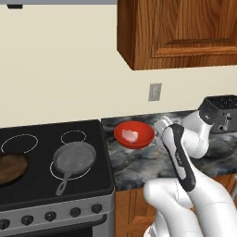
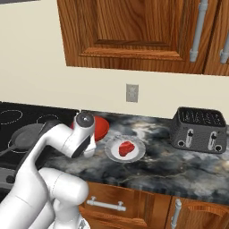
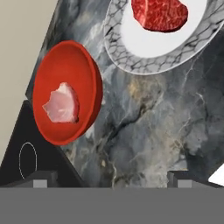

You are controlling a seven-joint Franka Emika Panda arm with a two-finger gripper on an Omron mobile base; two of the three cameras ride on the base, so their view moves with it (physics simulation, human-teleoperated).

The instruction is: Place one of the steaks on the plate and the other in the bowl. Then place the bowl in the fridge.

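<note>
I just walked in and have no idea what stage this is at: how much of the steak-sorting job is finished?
Both steaks look placed: the bright red steak lies on the marbled plate, the pale pink steak in the red bowl. Nothing is in hand; the gripper hangs over the stone counter with jaws wide apart. Left to do: pick up the bowl and put it in the fridge.

I see a glossy red bowl, pale pink steak, bright red steak, white grey-veined plate, dark marbled worktop.
</note>
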